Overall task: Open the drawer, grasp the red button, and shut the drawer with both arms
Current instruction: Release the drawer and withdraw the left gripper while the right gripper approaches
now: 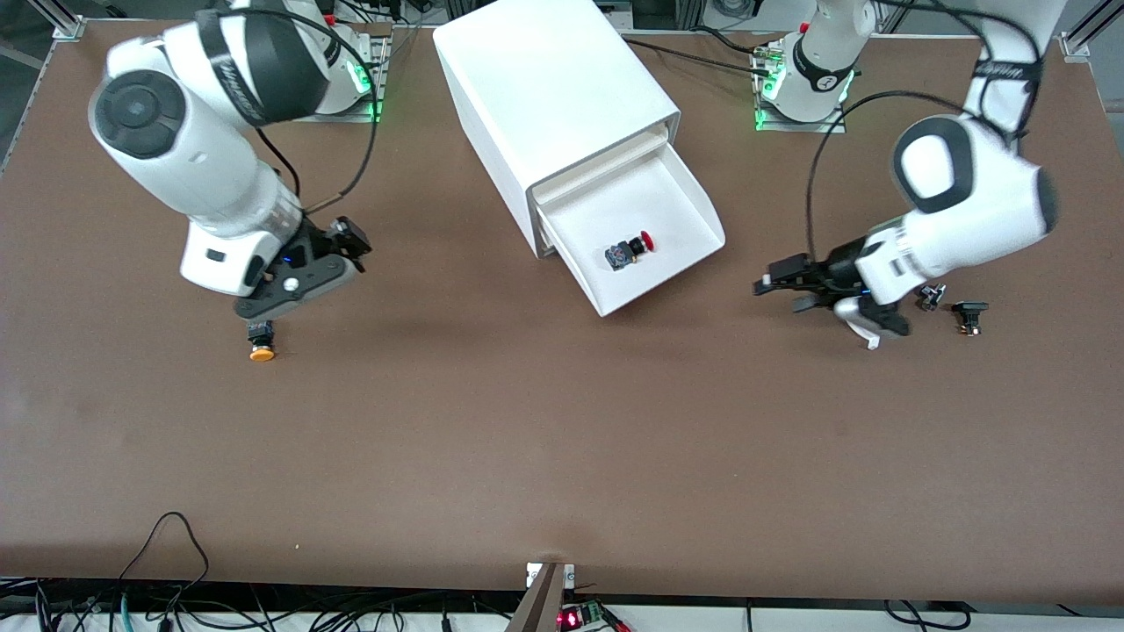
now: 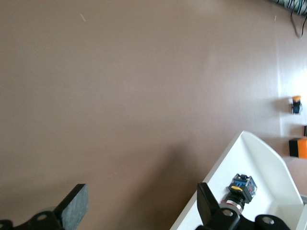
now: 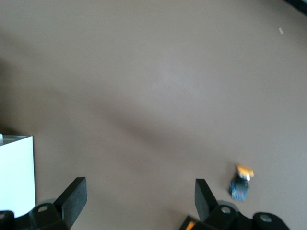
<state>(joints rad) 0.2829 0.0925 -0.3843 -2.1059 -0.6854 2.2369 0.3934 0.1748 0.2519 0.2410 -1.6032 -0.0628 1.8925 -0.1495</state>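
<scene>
The white cabinet [image 1: 553, 88] lies at the middle of the table with one drawer [image 1: 680, 197] pulled open. The red-capped button [image 1: 630, 251] lies on its side in the drawer. My left gripper [image 1: 777, 291] is open and empty, well above the table beside the drawer's lip, toward the left arm's end. The left wrist view shows its open fingers [image 2: 76, 201], the drawer's corner [image 2: 249, 148] and the button [image 2: 242, 187]. My right gripper [image 1: 297, 290] is open and empty over the table toward the right arm's end; its wrist view [image 3: 138, 188] shows only table between the fingers.
An orange-yellow capped button [image 1: 262, 347] lies on its side on the table just under the right hand, also in the right wrist view [image 3: 241, 183]. An orange cube box [image 2: 298, 147] shows in the left wrist view. Two small black parts [image 1: 969, 314] lie by the left arm.
</scene>
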